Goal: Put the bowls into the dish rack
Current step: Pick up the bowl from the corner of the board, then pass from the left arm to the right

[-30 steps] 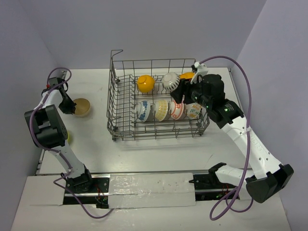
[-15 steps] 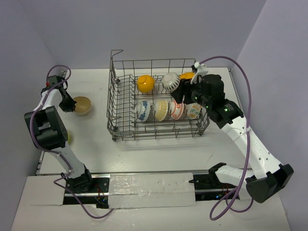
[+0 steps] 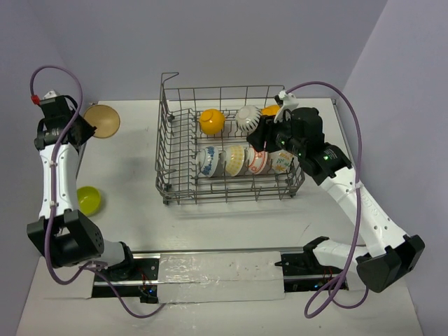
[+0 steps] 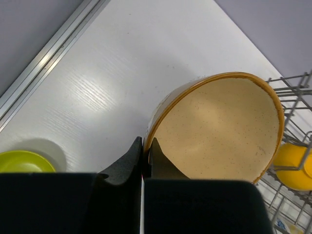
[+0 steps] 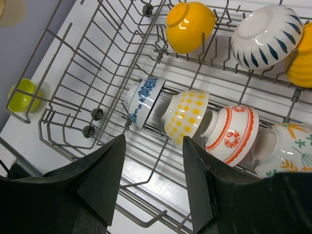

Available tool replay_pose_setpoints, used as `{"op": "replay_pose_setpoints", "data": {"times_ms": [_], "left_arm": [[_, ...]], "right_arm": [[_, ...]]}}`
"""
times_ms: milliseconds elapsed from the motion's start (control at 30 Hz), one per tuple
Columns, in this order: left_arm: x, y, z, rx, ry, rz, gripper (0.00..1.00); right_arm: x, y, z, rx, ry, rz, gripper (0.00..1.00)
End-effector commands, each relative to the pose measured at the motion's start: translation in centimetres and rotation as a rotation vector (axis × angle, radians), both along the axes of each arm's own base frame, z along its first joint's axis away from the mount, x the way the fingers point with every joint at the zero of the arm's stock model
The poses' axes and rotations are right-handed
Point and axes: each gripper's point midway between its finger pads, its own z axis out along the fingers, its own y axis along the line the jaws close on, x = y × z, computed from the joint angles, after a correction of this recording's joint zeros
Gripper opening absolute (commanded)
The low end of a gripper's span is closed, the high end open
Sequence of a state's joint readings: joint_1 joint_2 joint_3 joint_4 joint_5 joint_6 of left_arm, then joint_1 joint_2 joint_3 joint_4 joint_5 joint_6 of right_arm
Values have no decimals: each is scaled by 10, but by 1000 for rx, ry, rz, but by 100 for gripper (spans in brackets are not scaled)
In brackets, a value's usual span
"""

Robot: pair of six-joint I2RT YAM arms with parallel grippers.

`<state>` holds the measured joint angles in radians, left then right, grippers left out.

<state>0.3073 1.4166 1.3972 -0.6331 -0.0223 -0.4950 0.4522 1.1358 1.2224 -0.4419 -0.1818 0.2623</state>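
Note:
My left gripper (image 3: 82, 127) (image 4: 144, 146) is shut on the rim of the tan bowl (image 3: 102, 120) (image 4: 224, 126), holding it tilted above the table's far left. A lime green bowl (image 3: 89, 200) (image 4: 23, 161) sits on the table near the left edge. The dish rack (image 3: 168, 143) (image 5: 58, 53) holds an orange-yellow bowl (image 3: 211, 122) (image 5: 190, 19), a white striped bowl (image 3: 248, 117) (image 5: 265, 29), a blue-patterned bowl (image 3: 207, 161) (image 5: 144, 100) and a red-and-white bowl (image 3: 257, 161) (image 5: 231, 129). My right gripper (image 3: 262, 133) (image 5: 153, 141) hangs open over the rack's front row, holding nothing.
The rack also holds a yellow-dotted bowl (image 5: 187, 114), a floral bowl (image 5: 287, 146) and a second orange-yellow bowl (image 5: 302, 58) at its right end. Its raised corner handle (image 3: 170, 75) stands at the back left. Purple walls close in on three sides.
The left arm has lifted the tan bowl off the table and carried it up and back. The lime green bowl now shows. The right gripper has narrowed slightly in place.

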Motion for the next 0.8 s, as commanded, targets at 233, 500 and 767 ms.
{"op": "replay_pose_setpoints", "data": {"times_ms": [233, 500, 767], "left_arm": [[-8, -81, 104, 73, -245, -232, 0], [-29, -140, 135, 94, -307, -408, 0], [-40, -182, 135, 125, -295, -564, 0]], "right_arm": [[1, 6, 20, 10, -58, 31, 57], [-10, 25, 61, 20, -124, 110, 54], [-29, 74, 89, -163, -281, 224, 57]]}}
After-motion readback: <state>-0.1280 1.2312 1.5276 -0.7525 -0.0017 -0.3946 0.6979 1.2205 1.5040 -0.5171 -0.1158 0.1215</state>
